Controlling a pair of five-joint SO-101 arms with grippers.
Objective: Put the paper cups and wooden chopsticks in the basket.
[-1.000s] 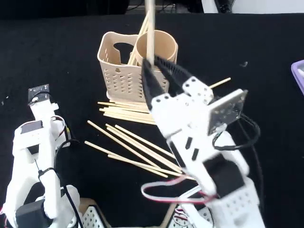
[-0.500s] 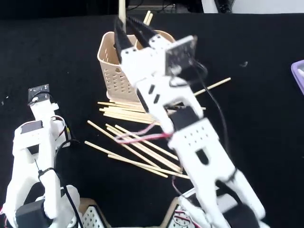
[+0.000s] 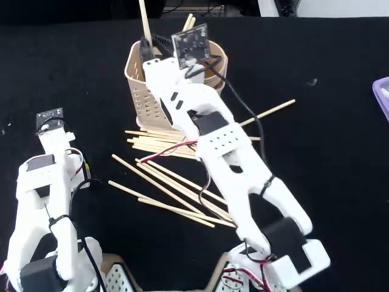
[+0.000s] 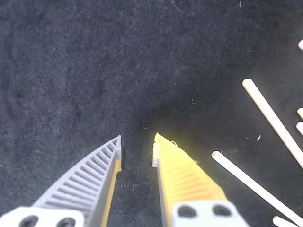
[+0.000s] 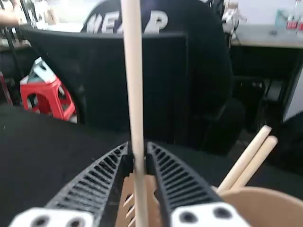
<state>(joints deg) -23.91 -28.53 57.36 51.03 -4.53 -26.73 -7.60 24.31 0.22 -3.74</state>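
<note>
My right gripper [image 3: 148, 44] hangs over the left part of the beige basket [image 3: 141, 91], shut on one wooden chopstick [image 3: 144, 19] that stands nearly upright. The right wrist view shows that chopstick [image 5: 133, 71] pinched between the dark fingers of the gripper [image 5: 137, 145]. A paper cup [image 3: 216, 61] sits in the basket's right part with two chopsticks [image 5: 247, 160] standing beside it. Several loose chopsticks [image 3: 173, 190] lie on the black cloth in front of the basket. My left gripper [image 4: 137, 139] stands open above bare cloth, with chopstick ends [image 4: 270, 113] beside it.
The left arm [image 3: 44, 182] stands folded at the near left. A single chopstick [image 3: 270, 111] lies right of the right arm. A purple object [image 3: 383, 91] sits at the right edge. Arm bases and cables crowd the near edge.
The right arm has stretched out and swung left, carrying the chopstick from above the cup to above the basket's left part. The left arm has not moved.
</note>
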